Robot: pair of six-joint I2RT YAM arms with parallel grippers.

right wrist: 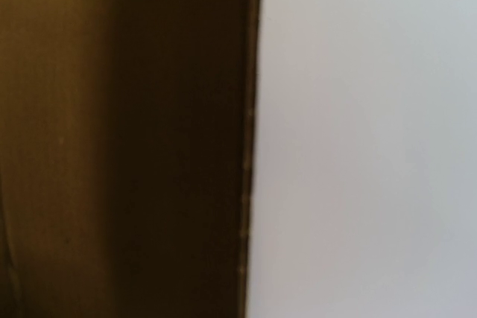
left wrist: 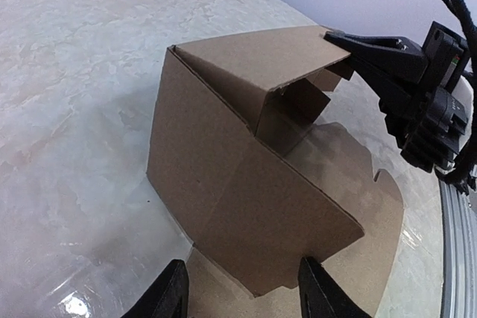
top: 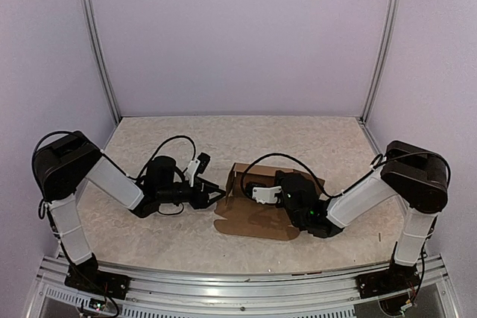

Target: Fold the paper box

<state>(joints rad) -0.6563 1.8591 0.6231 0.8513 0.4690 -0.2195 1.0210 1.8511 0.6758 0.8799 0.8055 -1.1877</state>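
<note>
Left gripper, jaws apart, astride near corner of empty paper box; right gripper closed on its raised flap.

Left arm: white link shells, black joint housings, looped black cable.
Right arm: same white and black, ribbed black wrist, trailing black cable.
Left fingers: matte black, tapered.

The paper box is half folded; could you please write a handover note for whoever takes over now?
Left gripper: open, jaws straddling a raised wall's near corner.
Right gripper: shut on the top flap's far edge.
The paper box sits on the table between the arms.
Done: back wall, side walls and a flap raised.
To do: bottom sheet lies flat; front wall and tabs unfolded.
</note>
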